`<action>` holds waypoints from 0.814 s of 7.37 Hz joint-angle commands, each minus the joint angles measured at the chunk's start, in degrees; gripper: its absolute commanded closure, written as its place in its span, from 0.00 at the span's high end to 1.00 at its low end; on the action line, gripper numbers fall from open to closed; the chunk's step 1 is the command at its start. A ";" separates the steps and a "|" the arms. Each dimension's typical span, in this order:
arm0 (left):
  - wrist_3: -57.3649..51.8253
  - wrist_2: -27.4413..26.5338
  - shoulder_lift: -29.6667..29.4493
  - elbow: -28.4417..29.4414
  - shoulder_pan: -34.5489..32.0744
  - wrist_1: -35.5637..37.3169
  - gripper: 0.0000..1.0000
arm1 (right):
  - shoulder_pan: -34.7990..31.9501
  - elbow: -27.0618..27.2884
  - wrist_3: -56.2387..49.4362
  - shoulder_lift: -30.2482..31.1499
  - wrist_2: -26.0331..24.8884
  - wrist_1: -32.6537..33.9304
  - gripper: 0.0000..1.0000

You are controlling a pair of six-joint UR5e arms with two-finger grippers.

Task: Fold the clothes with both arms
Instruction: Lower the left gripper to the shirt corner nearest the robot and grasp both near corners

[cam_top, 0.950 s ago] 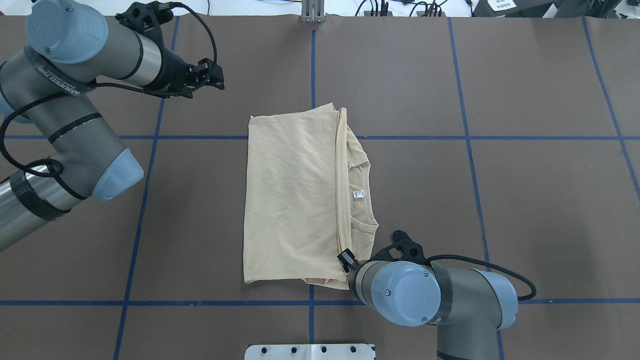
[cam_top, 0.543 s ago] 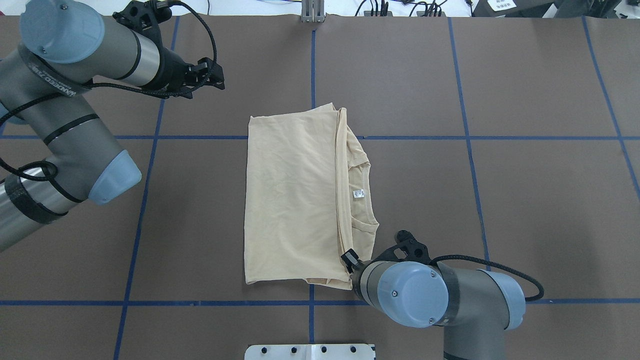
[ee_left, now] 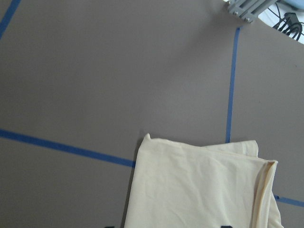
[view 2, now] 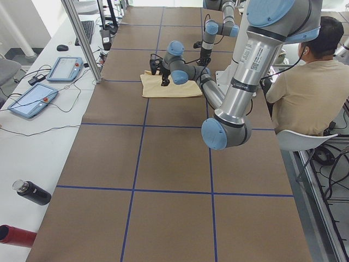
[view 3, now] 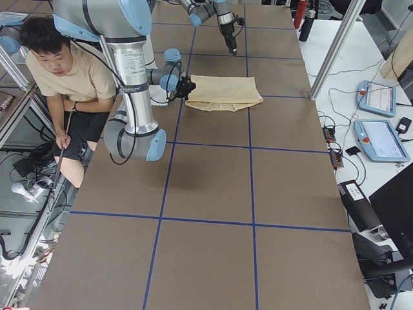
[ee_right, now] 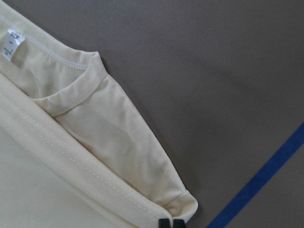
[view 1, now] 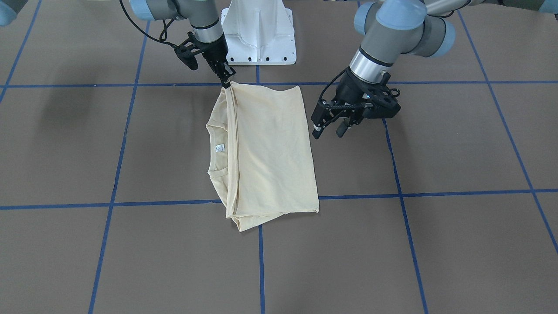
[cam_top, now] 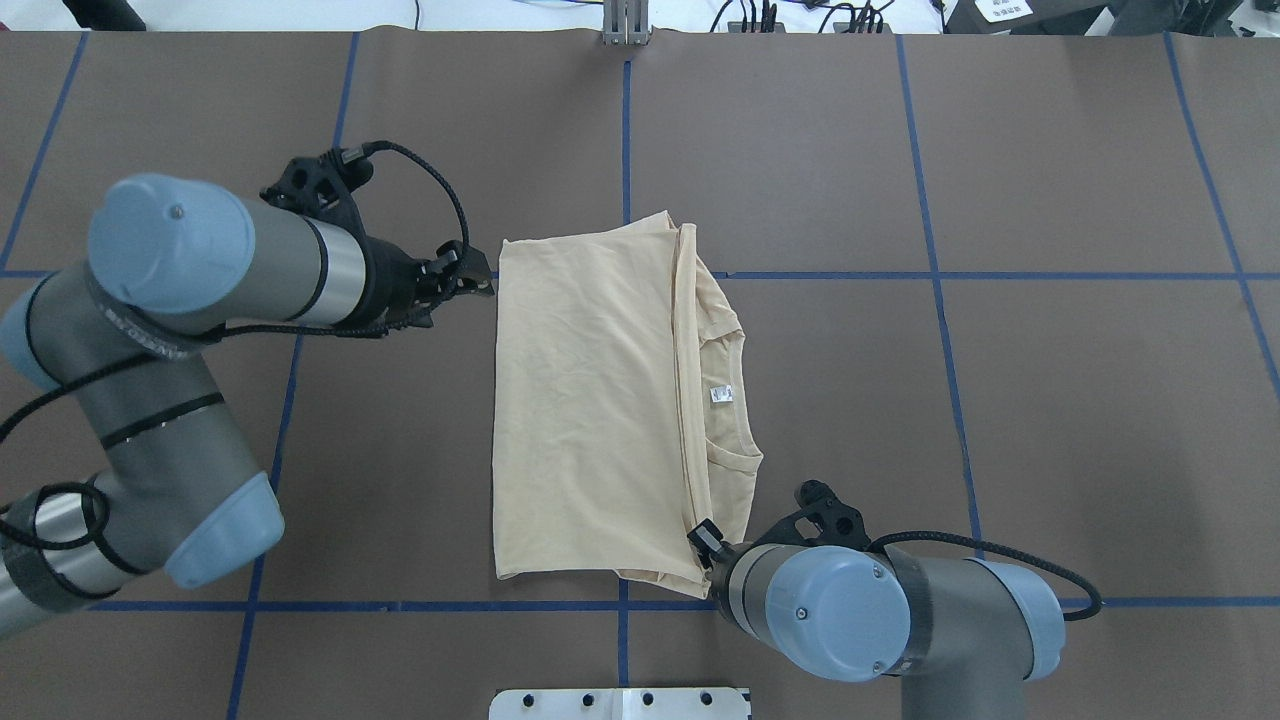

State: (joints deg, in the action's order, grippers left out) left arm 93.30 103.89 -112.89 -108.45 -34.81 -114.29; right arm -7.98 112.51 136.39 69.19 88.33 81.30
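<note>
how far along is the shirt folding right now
Done: the pale cream-yellow jersey shirt lies folded into a rectangle on the brown table, its small white neck label exposed along one edge. In hand: the black right gripper pinches the shirt's corner nearest the robot, while the black left gripper hovers open by the opposite side, not touching. Left: that second grasp, then probably another fold.

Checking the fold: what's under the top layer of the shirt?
Under the top layer of the shirt, its collar and white neck label stick out sideways. Whatever else lies beneath is covered.
</note>
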 commanded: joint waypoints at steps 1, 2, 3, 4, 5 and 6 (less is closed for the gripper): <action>11.85 -5.77 4.15 -2.20 10.23 0.04 0.79 | 0.24 -0.01 0.10 0.24 -0.09 0.00 0.00; 15.12 -7.37 5.74 -3.85 13.68 0.12 0.79 | 0.15 0.08 0.10 0.33 -0.09 0.00 0.00; 19.07 -7.47 5.93 -3.78 16.85 0.12 0.77 | 0.15 0.08 0.10 0.33 -0.09 0.00 0.00; 20.68 -7.47 5.93 -3.87 18.27 0.12 0.74 | 0.15 0.60 0.10 0.42 -0.09 0.00 0.00; 21.30 -7.47 5.93 -3.78 19.76 0.12 0.70 | 0.07 1.65 0.10 0.68 0.00 0.00 0.00; 22.18 -7.47 5.93 -3.43 20.82 0.12 0.66 | 0.07 1.75 0.10 1.12 0.00 0.00 0.00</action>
State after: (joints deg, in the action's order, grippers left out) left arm 114.14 96.47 -107.01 -112.14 -15.70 -114.17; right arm -7.88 113.76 136.49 69.86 88.30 81.30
